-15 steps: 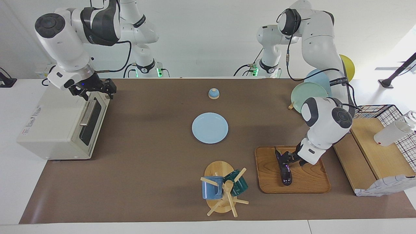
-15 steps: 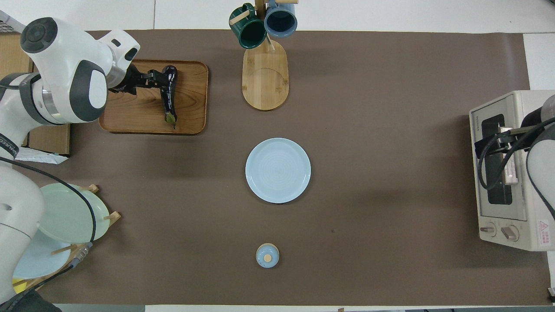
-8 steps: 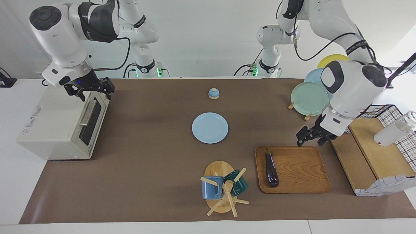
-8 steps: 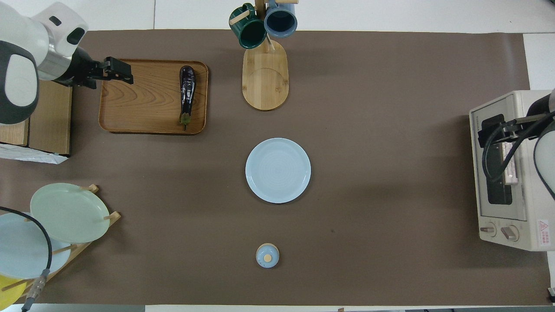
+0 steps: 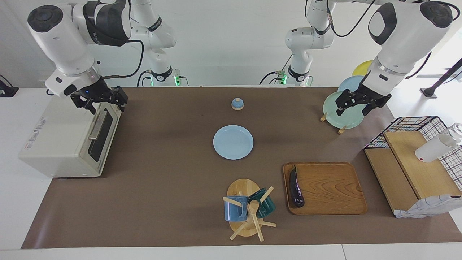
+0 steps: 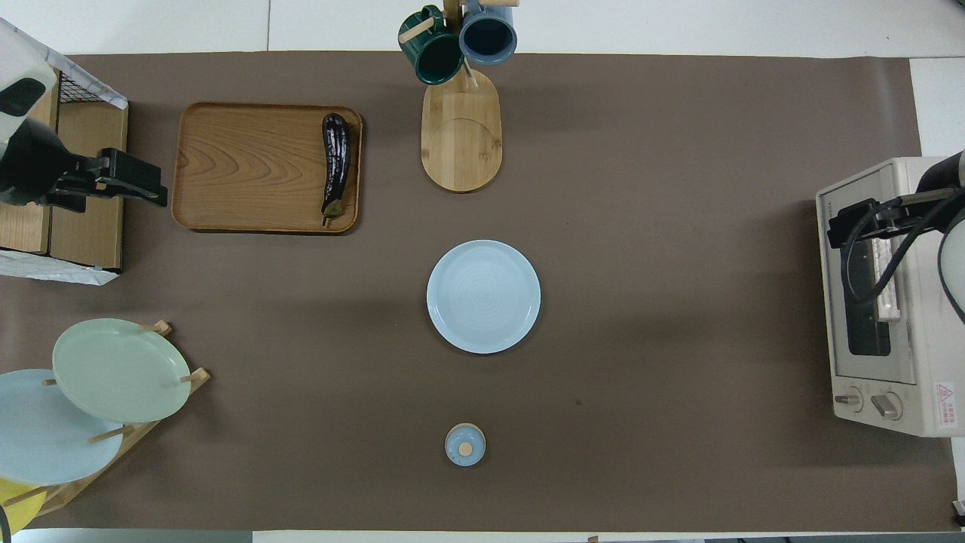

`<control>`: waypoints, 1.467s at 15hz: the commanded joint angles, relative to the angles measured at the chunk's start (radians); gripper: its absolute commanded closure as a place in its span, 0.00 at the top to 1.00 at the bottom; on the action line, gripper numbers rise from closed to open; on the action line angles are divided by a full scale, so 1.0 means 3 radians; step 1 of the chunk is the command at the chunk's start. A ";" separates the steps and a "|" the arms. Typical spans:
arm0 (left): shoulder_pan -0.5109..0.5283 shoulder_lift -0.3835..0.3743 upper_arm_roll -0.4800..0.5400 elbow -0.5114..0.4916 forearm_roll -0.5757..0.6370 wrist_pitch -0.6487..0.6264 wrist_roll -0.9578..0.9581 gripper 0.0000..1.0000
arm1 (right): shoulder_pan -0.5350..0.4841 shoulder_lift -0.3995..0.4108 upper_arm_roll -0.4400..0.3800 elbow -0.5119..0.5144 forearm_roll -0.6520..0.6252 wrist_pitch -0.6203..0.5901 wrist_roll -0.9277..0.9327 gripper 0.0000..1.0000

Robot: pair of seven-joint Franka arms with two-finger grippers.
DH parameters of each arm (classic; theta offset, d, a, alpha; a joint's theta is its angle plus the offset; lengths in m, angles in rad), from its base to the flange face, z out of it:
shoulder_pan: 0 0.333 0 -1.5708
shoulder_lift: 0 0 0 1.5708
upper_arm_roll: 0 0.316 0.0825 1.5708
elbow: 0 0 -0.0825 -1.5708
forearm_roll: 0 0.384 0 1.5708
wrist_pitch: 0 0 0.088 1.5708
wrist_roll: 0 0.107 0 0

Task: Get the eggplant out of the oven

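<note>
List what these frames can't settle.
- Oven interior: door shut, dark glass shows nothing, both views.
- Left gripper: the overhead view's edge cuts off its arm.
- Right gripper: hangs over the oven's top edge; mostly hidden by cable and wrist overhead.
- Yellow plate: mostly behind the left arm, facing view.
- Eggplant on the wooden tray: underside unseen.

White room, brown-covered tabletop

A plain white wall (image 5: pixel 231 43) stands at the robots' end of the white tabletop (image 5: pixel 11 151), which carries a wide brown mat (image 5: pixel 173 180) (matte, with soft shadows); bright daylight washes in at the left arm's end, near a dark slanted pole (image 5: pixel 442 81)
</note>
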 commanded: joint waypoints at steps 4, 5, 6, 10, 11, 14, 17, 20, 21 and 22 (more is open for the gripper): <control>-0.0053 -0.0316 0.0005 -0.0468 0.0073 -0.0015 -0.0108 1.00 | 0.0008 -0.0004 -0.0012 0.0054 0.0089 -0.0043 -0.0073 1.00; -0.0058 -0.0326 0.0010 -0.0473 0.0073 -0.0025 -0.0103 1.00 | 0.0018 -0.0009 -0.0012 0.0054 0.0084 -0.0043 -0.0073 1.00; -0.0068 -0.0326 0.0010 -0.0478 0.0073 -0.0061 -0.0093 1.00 | 0.0018 -0.0009 -0.0012 0.0054 0.0079 -0.0043 -0.0073 1.00; -0.0098 -0.0326 0.0010 -0.0427 0.0114 -0.0092 -0.0078 1.00 | 0.0023 -0.0009 -0.0002 0.0054 0.0094 0.0034 -0.0073 1.00; -0.0124 -0.0326 0.0015 -0.0427 0.0114 -0.0092 -0.0083 1.00 | 0.0028 -0.0019 0.0003 0.0054 0.0094 0.0029 -0.0073 1.00; -0.0119 -0.0347 0.0010 -0.0443 0.0114 -0.0086 -0.0088 1.00 | 0.0034 -0.0040 0.0008 0.0049 0.0094 -0.0007 -0.0073 1.00; -0.0124 -0.0347 0.0010 -0.0443 0.0114 -0.0071 -0.0093 1.00 | 0.0039 -0.0050 0.0014 0.0034 0.0094 -0.0002 -0.0073 1.00; -0.0124 -0.0357 0.0015 -0.0438 0.0114 -0.0086 -0.0078 1.00 | 0.0039 -0.0055 0.0014 0.0034 0.0094 -0.0007 -0.0073 1.00; -0.0119 -0.0357 0.0010 -0.0438 0.0114 -0.0092 -0.0078 1.00 | 0.0039 -0.0055 0.0014 0.0034 0.0094 -0.0007 -0.0073 1.00; -0.0099 -0.0377 0.0010 -0.0448 0.0114 -0.0076 -0.0073 1.00 | 0.0039 -0.0055 0.0019 0.0034 0.0094 -0.0007 -0.0073 1.00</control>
